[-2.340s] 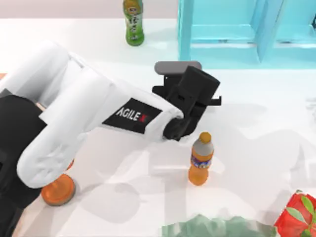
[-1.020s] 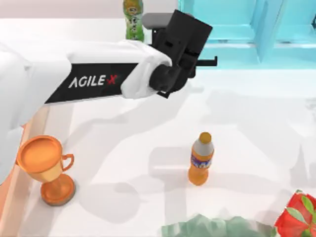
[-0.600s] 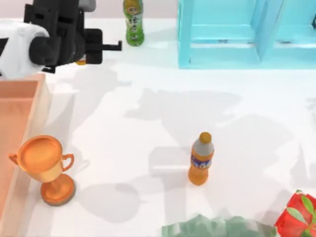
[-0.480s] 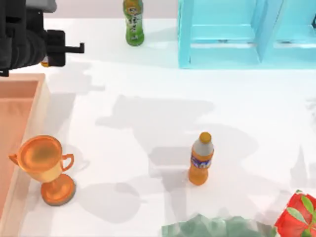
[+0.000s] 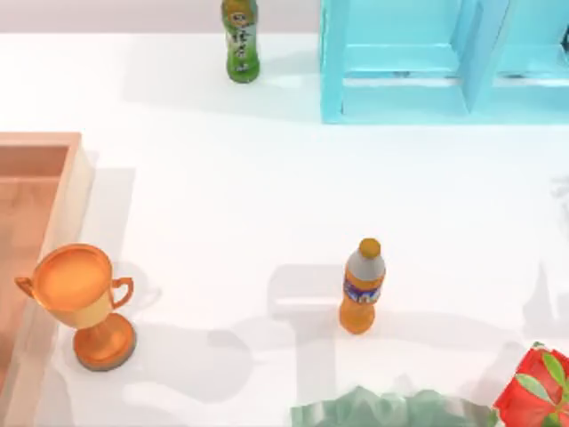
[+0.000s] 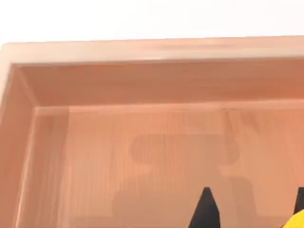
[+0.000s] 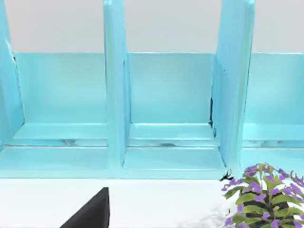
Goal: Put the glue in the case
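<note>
Hovering over the tan wooden box, the left gripper pinches the glue, just a yellow sliver at that frame's lower right corner. Across the bench, the turquoise shelf sits upper right; can't tell the right gripper's state.

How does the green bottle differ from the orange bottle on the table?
The green tea bottle has a green body and stands at the far edge, beside the turquoise shelf. The orange soda bottle has an orange body with a grey top and stands alone nearer the middle of the table. Both stand upright, untouched.
</note>
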Robot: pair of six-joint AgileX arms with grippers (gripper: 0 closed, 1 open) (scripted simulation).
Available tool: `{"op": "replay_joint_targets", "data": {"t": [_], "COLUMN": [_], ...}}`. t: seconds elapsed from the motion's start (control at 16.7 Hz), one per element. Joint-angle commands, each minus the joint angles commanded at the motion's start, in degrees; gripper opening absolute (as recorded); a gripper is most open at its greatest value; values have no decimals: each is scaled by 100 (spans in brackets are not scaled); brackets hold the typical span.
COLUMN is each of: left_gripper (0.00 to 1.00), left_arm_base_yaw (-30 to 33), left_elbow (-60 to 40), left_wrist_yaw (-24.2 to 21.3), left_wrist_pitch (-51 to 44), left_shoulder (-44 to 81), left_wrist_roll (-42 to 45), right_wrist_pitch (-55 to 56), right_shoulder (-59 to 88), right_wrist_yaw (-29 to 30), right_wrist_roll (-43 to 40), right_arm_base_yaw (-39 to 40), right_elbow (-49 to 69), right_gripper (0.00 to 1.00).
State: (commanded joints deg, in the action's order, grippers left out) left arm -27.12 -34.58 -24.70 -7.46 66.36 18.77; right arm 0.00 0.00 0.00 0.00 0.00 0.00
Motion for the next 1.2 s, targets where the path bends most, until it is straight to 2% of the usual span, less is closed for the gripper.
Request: {"op": "replay_joint_targets", "data": {"t": [0.12,0.24,0.66,1.2], "left_gripper": [0,0,0,0], "left_arm_base_yaw": [-502,-753,-705,-182], "left_elbow": [472,714,750,923], "left_wrist_yaw": [-372,-560,-545,-103], "left_wrist_pitch": [-59,-100,-22,2095], "left_shoulder": [-445,-679,-589,1049], "left_wrist_roll": [289,434,447,23], "right_wrist_pitch": [0,0,0,0], "right_shoulder": [0,0,0,0], "right_wrist_yaw": [0,0,0,0], "right_wrist_roll": [0,0,0,0], "right_arm_base_yaw": [0,0,0,0], "right_elbow": [0,0,0,0], "right_gripper": [100,100,100,100]}}
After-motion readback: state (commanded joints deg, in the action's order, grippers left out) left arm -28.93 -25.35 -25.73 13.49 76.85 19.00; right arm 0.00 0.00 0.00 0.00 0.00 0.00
